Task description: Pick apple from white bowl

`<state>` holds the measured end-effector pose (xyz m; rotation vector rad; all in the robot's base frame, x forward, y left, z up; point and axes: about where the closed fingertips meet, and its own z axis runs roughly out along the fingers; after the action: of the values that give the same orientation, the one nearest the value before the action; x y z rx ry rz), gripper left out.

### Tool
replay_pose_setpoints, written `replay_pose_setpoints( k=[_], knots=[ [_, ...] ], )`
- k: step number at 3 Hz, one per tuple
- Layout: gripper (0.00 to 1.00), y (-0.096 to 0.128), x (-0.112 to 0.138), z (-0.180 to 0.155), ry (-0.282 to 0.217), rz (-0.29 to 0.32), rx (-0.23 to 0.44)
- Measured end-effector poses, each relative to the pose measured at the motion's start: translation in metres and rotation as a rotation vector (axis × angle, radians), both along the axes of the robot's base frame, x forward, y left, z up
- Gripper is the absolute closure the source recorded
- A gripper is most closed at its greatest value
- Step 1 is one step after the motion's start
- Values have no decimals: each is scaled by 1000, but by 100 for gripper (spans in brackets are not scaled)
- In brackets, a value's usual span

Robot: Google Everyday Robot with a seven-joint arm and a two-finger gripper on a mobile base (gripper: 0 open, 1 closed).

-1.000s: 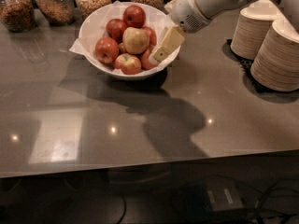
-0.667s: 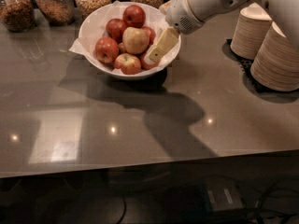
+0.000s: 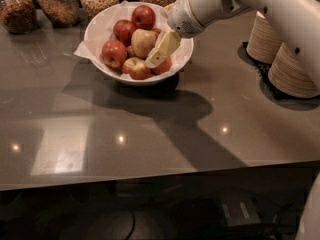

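The white bowl (image 3: 96, 28) stands at the back middle of the grey table, lined with white paper. In it lies the pale yellow-green apple (image 3: 142, 42) among several smaller red apples (image 3: 114, 53). My gripper (image 3: 159, 53) reaches in from the upper right over the bowl's right half. Its cream tip lies right beside the pale apple's right side, above a red apple (image 3: 163, 66). The white arm (image 3: 260, 4) runs off to the right.
Several glass jars of dry food (image 3: 59, 4) stand in a row behind the bowl. Two stacks of beige paper bowls (image 3: 295, 69) sit on a black mat at the right. The table's front edge (image 3: 150, 176) runs across the lower part of the view.
My gripper has moved left and slightly down, from the bowl's right rim to just beside the pale apple. The apples and bowl have not moved.
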<state>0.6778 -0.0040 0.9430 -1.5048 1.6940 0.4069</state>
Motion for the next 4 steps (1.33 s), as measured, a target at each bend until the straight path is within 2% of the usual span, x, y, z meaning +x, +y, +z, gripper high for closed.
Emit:
replay_pose_setpoints(
  k=[2,3,4],
  knots=[
    [0,26,11,-5,7,45,21],
    [9,26,11,-5,7,45,21],
    [24,21,9,-19,28,29,4]
  ],
)
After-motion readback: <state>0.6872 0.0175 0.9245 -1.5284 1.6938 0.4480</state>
